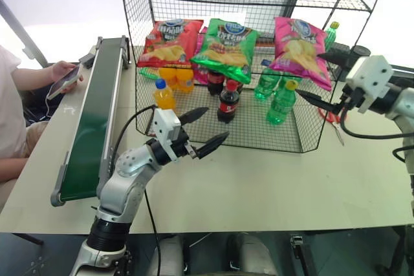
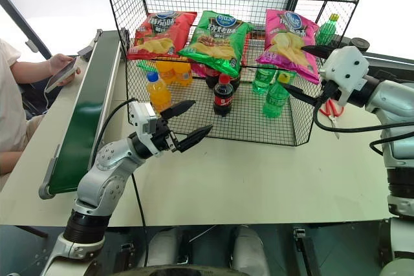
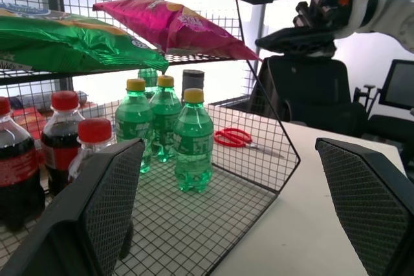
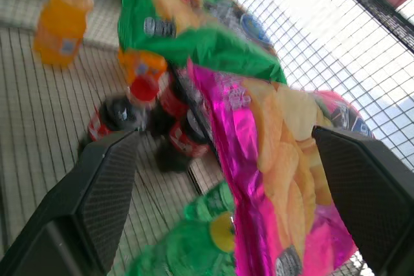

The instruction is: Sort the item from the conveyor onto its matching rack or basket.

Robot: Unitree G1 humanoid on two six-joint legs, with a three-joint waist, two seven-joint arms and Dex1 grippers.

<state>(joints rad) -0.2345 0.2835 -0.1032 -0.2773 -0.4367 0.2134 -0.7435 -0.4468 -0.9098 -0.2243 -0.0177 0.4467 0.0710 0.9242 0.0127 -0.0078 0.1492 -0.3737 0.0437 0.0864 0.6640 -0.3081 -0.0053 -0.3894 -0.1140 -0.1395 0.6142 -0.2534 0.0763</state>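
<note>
The item, a magenta-pink chip bag (image 1: 301,50), lies on the middle shelf of the black wire rack (image 1: 259,135), at its right end, sloping down toward the front. My right gripper (image 1: 318,77) is open just beside the bag's right edge, one finger above and one below, apart from it. In the right wrist view the bag (image 4: 272,159) shows between the spread fingers (image 4: 97,192). My left gripper (image 1: 217,122) hovers open and empty over the table in front of the rack. The dark green conveyor (image 1: 97,121) runs along the table's left side with nothing on it.
A red chip bag (image 1: 169,42) and a green one (image 1: 226,44) lie beside the pink bag. Orange (image 1: 164,94), cola (image 1: 227,101) and green bottles (image 1: 281,103) stand on the bottom tier. Red scissors (image 1: 330,116) lie right of the rack. A person holds a phone (image 1: 65,81) at left.
</note>
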